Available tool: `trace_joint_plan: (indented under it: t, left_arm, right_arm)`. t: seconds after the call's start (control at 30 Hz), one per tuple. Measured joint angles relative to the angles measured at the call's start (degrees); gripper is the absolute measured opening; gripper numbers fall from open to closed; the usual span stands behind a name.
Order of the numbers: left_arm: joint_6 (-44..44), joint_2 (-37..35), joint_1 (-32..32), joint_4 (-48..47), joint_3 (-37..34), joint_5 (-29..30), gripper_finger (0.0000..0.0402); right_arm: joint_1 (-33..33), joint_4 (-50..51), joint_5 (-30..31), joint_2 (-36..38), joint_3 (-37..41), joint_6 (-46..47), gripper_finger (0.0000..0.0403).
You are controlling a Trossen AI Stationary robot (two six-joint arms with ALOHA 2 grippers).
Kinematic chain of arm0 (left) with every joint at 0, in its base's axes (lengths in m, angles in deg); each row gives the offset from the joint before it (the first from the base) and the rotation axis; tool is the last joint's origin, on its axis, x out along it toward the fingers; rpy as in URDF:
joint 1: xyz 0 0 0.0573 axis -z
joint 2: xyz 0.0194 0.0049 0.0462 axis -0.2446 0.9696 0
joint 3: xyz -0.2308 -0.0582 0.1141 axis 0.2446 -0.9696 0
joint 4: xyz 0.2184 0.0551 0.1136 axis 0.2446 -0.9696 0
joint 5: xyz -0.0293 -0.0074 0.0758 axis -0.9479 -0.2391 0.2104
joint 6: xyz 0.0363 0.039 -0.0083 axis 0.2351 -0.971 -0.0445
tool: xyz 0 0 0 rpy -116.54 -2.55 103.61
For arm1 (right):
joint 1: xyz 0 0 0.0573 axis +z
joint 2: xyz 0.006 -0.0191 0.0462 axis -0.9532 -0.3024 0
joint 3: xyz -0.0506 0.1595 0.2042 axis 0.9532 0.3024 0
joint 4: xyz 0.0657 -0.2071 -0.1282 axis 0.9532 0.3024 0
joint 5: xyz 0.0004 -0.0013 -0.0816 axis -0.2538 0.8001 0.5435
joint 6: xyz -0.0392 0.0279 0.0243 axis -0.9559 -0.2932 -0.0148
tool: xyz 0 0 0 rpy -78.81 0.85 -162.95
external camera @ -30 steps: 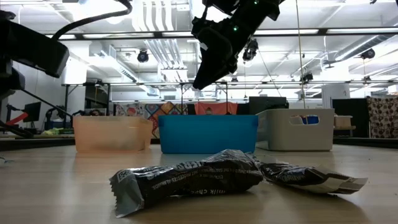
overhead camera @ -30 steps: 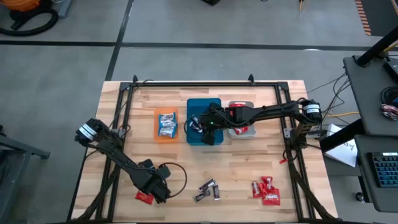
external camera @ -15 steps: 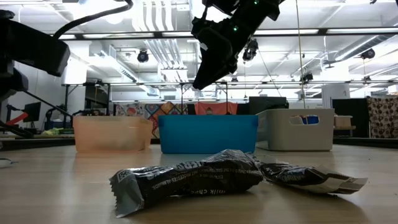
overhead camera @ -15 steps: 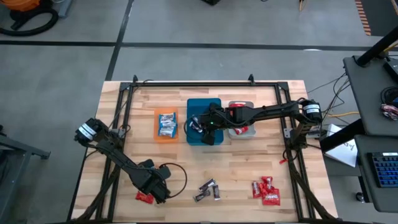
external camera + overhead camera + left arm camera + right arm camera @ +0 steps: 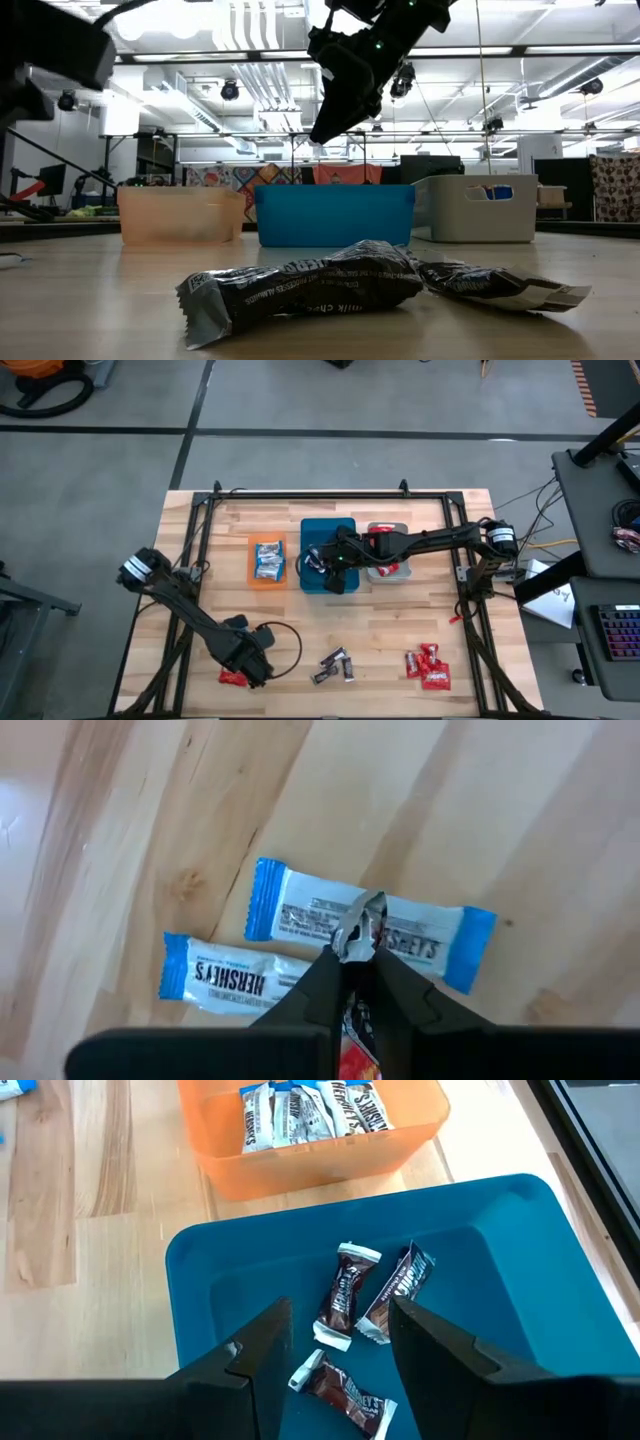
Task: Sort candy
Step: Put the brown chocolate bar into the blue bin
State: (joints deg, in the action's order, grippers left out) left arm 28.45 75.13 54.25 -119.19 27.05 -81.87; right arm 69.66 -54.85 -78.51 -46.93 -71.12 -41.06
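My left gripper [image 5: 250,665] [image 5: 360,958] stands near the table's front left corner, pointing down and shut on a red candy [image 5: 357,1045]. Two light blue-and-white candies [image 5: 375,925] [image 5: 235,982] lie flat on the wood under it. In the high view a red candy [image 5: 232,678] shows just beside that gripper. My right gripper [image 5: 335,565] [image 5: 340,1345] hangs open above the teal tray [image 5: 500,1280], touching nothing. Three dark brown candies [image 5: 340,1300] lie on the tray's floor below it. My left gripper pinches the red candy between its two fingers, which come from above and point down. The candy's crimped silver end [image 5: 362,920] sticks out past the fingertips, and its red wrapper shows farther back between them. Whether it hangs clear of the table, I cannot tell.
The orange tray [image 5: 267,560] holds blue-and-white candies, and the grey tray [image 5: 390,550] holds red ones. Dark brown candies [image 5: 335,665] [image 5: 310,285] and a cluster of red candies [image 5: 428,667] lie near the table's front edge. A dark metal frame [image 5: 310,493] borders the table.
My left arm has risen a little, as its dark body climbs in the low view. The dark candies and the red cluster on the table have stayed where they were.
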Motion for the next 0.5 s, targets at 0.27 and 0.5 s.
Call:
trace_joint_plan:
  t: [0.27,0.5]
  left_arm:
    - [-5.29,-3.03,-0.01,-1.80,3.18,4.72,0.0010]
    - [-17.12,-7.65,-2.93,-2.16,5.33,17.30,0.0010]
  right_arm:
    - [0.85,2.69,-0.02,0.20,0.00,0.00,0.0158]
    - [2.88,12.06,-0.07,2.96,0.00,2.28,0.0156]
